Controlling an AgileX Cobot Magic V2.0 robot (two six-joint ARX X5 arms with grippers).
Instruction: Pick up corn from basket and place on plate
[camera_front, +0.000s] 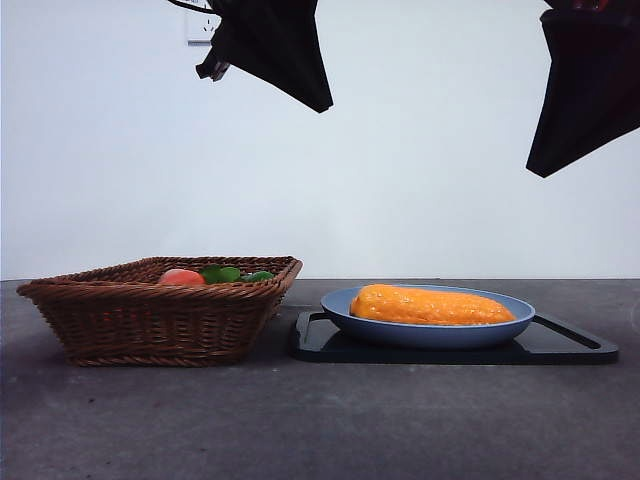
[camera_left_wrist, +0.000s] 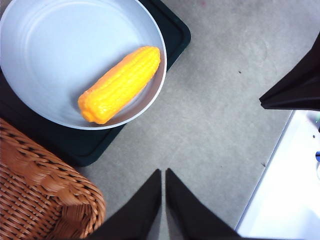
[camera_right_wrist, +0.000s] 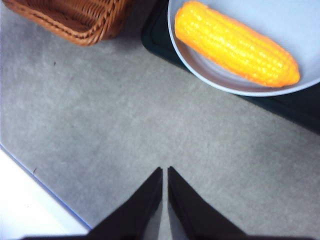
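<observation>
Both arms hang above the grey table (camera_front: 320, 430), the left end effector (camera_left_wrist: 163, 175) and right end effector (camera_right_wrist: 164, 172) each pinched together, gripping nothing. Below and between them, the wicker basket (camera_front: 150, 315) sits beside the blue plate (camera_front: 430, 332), where the corn (camera_front: 430, 305) lies.

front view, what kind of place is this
Probably a lab tabletop set up for robot trials: a bare grey table against a blank white wall, with a basket and a corn on a plate.

open tabletop (camera_front: 320, 420) in front, basket (camera_front: 150, 320) beside plate (camera_front: 430, 330), narrow gap between
</observation>
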